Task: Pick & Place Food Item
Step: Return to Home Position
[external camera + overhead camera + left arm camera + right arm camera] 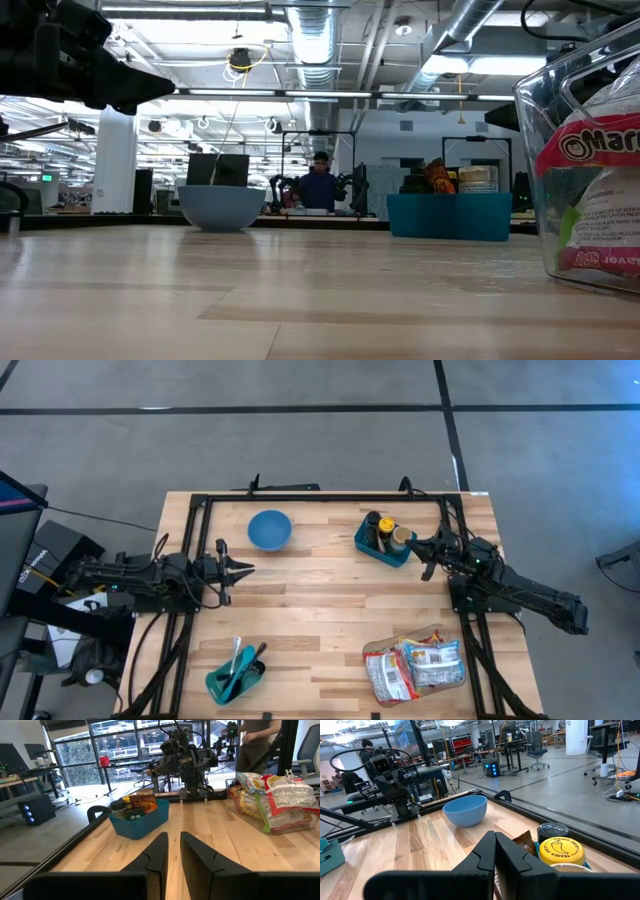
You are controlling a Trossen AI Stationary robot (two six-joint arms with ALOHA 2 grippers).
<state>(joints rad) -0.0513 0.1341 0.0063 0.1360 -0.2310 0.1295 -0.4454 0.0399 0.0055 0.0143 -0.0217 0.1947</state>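
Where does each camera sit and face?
High: overhead, straight down on table; left gripper, right gripper show.
Low: table-top height, level toward blue bowl, blue bin; left arm overhead.
Left wrist: on left arm, faces right arm, blue bin; own fingers show.
Right wrist: on right arm, faces left arm, blue bowl; own fingers show.
Shared: high, low, right wrist see blue bowl.

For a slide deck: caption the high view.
Left gripper and right gripper empty at opposite table sides; blue bowl, jar bin, spoon bin and noodle-pack bin between.
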